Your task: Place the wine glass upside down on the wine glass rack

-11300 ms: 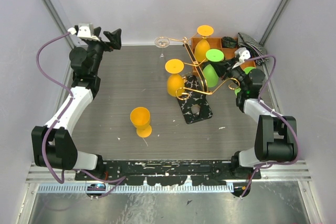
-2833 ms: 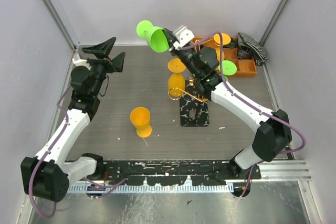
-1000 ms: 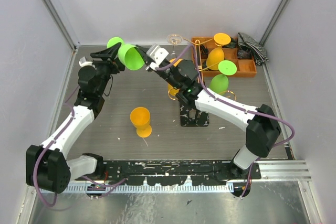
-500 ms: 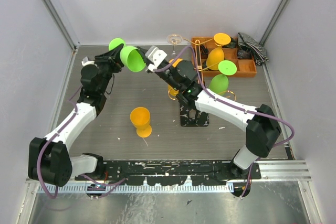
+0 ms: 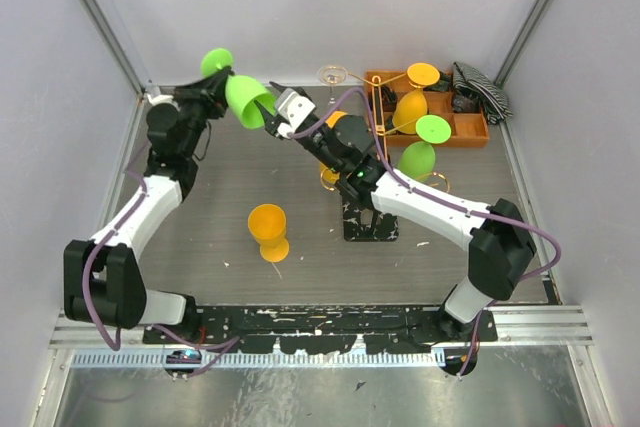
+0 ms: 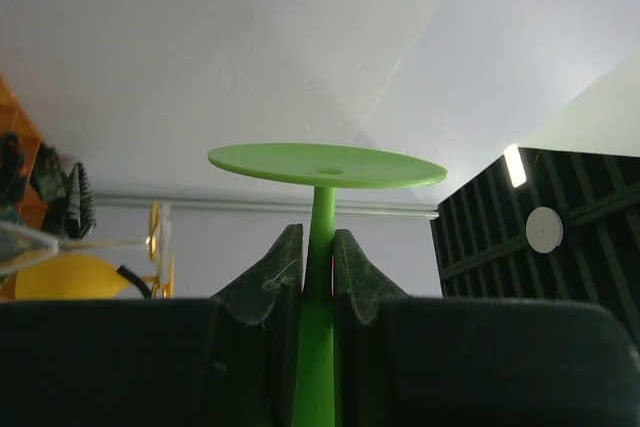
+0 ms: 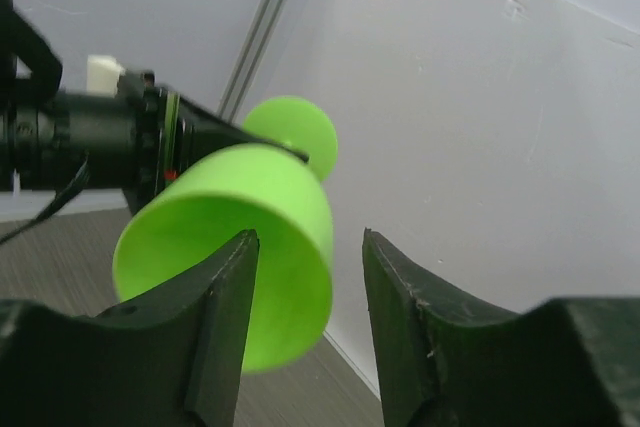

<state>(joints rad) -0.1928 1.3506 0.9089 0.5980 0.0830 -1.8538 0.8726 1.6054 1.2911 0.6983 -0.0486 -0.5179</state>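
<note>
The left wrist view shows the left gripper (image 6: pixel 318 239) clamped on the green wine glass (image 6: pixel 325 165) stem. The right wrist view shows the right gripper (image 7: pixel 307 239) jaws apart at its bowl. From above it hangs at the table's 11 o'clock, tilted, mouth toward 4 o'clock. Green glasses: two, the second glass (image 5: pixel 416 159) on the wine glass rack (image 5: pixel 368 212)

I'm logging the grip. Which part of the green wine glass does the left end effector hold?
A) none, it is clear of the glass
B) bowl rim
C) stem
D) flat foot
C: the left wrist view shows the left end effector closed on the thin stem of the green wine glass, just under its flat foot.
</note>
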